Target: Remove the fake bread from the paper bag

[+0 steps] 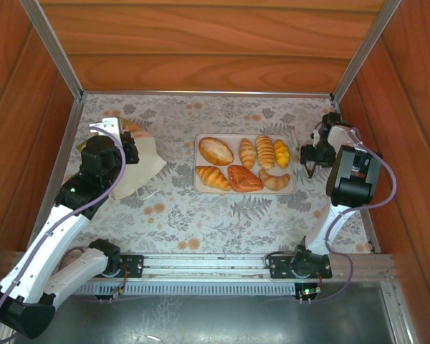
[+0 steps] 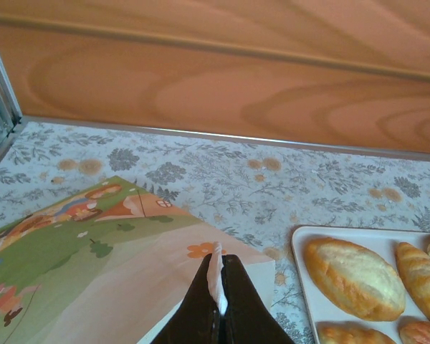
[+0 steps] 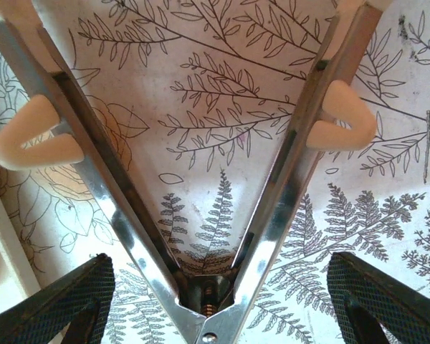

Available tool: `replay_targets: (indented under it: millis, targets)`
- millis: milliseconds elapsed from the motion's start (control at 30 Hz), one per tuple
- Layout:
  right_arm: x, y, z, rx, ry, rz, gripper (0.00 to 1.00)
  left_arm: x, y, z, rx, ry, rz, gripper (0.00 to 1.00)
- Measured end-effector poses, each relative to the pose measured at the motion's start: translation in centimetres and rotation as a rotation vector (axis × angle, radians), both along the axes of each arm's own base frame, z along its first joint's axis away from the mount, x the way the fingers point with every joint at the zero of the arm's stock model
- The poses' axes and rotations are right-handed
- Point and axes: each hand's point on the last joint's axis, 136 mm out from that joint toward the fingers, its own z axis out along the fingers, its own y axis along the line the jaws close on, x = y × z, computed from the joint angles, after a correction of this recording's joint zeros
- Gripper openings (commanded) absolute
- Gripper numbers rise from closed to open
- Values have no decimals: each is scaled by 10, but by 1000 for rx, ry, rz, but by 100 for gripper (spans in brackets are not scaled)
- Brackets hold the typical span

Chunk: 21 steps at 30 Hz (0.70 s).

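Floral tablecloth [image 1: 222, 215] beneath both pincers; pinkish rectangular tray [image 1: 198, 161] just left of the right pincer [image 1: 312, 156]; cream paper bag with green print [image 2: 93, 272] held up by the left pincer [image 2: 219, 264], clamped on its pale handle strip [image 2: 216, 251], probably steadying it; seven golden-brown toy breads [image 1: 216, 150] on the tray, outside the bag; splayed steel tongs [image 3: 287, 179] between the right pincer's wide-apart fingers [image 3: 57, 308], unsqueezed.

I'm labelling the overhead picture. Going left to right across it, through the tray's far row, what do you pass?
paper bag → oval roll → small croissant → ridged twisted roll → small yellow piece → right hand
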Motion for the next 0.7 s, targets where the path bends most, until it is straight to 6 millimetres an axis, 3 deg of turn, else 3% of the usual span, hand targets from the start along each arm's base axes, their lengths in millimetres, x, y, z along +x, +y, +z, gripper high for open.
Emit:
replay_targets:
  millis: [167, 233, 333, 433, 500, 600, 700]
  targets:
    - [-1, 2, 13, 11, -26, -18, 82, 0, 0, 2, 0, -1, -1, 0]
    - [0, 6, 35, 21, -91, -31, 82, 1, -1, 6, 0, -5, -2, 0]
    - [-1, 18, 83, 70, -235, -43, 80, 3, -3, 14, -2, -15, -8, 0]
    - [-6, 44, 141, 194, -427, -33, 77, 6, -5, 25, -5, -30, -17, 0]
    - [-13, 65, 168, 305, -519, -17, 76, 8, -7, 32, 0, -39, -24, 0]
    - [-27, 98, 193, 470, -601, 17, 76, 12, -10, 41, 4, -49, -34, 0]
    - [-42, 122, 199, 570, -613, 37, 76, 19, -15, 51, 13, -56, -48, 0]
